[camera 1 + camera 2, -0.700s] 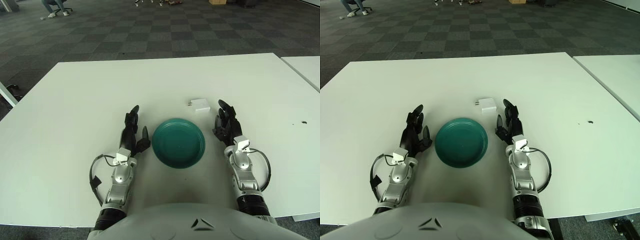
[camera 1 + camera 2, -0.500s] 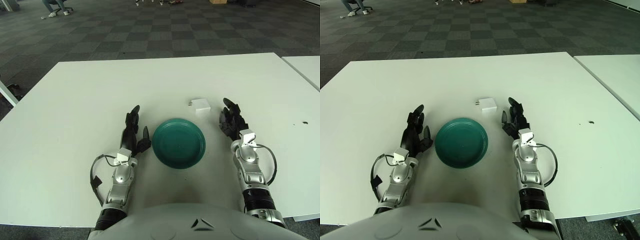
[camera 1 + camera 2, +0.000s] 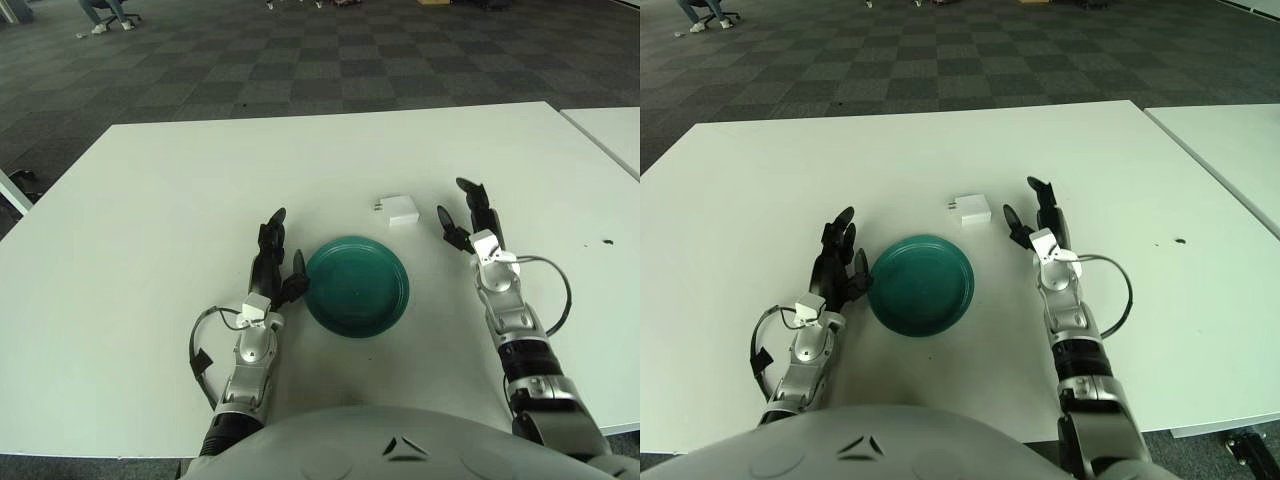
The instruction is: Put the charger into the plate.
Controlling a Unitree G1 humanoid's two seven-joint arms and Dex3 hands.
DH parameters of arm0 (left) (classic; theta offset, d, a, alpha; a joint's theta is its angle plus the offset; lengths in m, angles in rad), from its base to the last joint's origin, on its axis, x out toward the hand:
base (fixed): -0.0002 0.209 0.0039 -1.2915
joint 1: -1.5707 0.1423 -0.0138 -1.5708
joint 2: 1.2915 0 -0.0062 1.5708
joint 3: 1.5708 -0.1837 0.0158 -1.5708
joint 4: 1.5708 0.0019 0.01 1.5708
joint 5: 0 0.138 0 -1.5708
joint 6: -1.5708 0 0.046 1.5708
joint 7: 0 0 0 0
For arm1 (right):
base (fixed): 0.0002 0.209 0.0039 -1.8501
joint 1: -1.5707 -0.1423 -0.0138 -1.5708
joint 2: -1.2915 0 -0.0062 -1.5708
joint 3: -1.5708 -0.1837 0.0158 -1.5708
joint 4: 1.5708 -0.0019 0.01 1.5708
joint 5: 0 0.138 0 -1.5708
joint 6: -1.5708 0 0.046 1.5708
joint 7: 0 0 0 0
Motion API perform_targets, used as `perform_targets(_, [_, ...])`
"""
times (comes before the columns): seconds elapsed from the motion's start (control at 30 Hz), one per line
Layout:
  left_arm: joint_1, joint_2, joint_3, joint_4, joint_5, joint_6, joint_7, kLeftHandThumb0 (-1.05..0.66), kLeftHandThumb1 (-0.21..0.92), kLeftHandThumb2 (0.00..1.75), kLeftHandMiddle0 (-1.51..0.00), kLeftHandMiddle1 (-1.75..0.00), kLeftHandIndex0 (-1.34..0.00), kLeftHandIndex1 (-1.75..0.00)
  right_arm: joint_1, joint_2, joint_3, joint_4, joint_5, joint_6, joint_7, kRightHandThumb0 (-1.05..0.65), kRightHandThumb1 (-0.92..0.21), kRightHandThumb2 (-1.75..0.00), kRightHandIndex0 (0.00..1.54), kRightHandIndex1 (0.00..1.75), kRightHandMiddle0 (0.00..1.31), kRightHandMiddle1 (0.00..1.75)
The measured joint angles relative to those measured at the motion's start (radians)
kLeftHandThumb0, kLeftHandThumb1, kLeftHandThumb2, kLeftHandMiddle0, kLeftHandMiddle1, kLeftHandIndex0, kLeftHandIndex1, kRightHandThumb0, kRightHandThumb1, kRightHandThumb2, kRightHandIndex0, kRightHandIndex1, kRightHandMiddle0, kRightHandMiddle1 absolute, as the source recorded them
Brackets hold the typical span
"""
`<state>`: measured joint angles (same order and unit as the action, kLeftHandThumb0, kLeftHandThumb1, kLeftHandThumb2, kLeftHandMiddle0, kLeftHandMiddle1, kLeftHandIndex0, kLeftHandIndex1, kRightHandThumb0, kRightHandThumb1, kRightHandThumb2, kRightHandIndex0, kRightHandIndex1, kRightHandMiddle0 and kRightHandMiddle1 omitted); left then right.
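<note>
Your right hand [image 3: 478,232] is hovering just to the 3 o'clock side of the charger [image 3: 398,210], its fingers [image 3: 472,194] spread open and pointing up toward 12 o'clock, gripping nothing. There is a clear gap between that hand and the charger; they are not touching. The charger itself is lying flat on the white surface [image 3: 150,210], sitting just beyond the plate [image 3: 357,285] at about 1 o'clock from its centre, close to the rim but outside it, so it is not in the plate. The green plate is sitting in the middle between your two arms, with nothing in it. Your left hand [image 3: 274,262] is showing right beside the plate at its 9 o'clock side, fingers loosely extended and holding nothing, thumb reaching toward the plate's rim. A small dark speck [image 3: 606,242] is showing far out on the surface at 3 o'clock, well apart from everything else.
</note>
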<state>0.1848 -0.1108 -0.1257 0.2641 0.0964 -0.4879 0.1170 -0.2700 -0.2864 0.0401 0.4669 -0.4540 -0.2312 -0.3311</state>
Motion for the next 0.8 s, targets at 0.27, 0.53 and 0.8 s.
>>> perform_targets(0.27, [-0.003, 0.000, -0.027, 0.000, 0.020, 0.002, 0.036, -0.90, 0.92, 0.99, -0.25, -0.01, 0.00, -0.71, -0.174, -0.124, 0.126, 0.102, -0.238, 0.014, -0.113, -0.89, -0.92, -0.51, 0.13, 0.00, 0.00, 0.52])
perform_targets(0.53, [-0.004, 0.000, -0.045, 0.000, 0.031, 0.008, 0.066, -0.90, 0.92, 0.98, -0.26, -0.01, 0.00, -0.71, -0.289, -0.165, 0.277, 0.239, -0.385, 0.036, -0.115, -0.97, -0.92, -0.45, 0.11, 0.00, 0.00, 0.47])
perform_targets(0.8, [-0.004, 0.000, -0.059, -0.004, 0.040, 0.012, 0.096, -0.91, 0.92, 0.97, -0.26, -0.01, 0.00, -0.74, -0.317, -0.164, 0.377, 0.259, -0.443, 0.069, -0.068, -0.98, -0.92, -0.40, 0.09, 0.00, 0.00, 0.41])
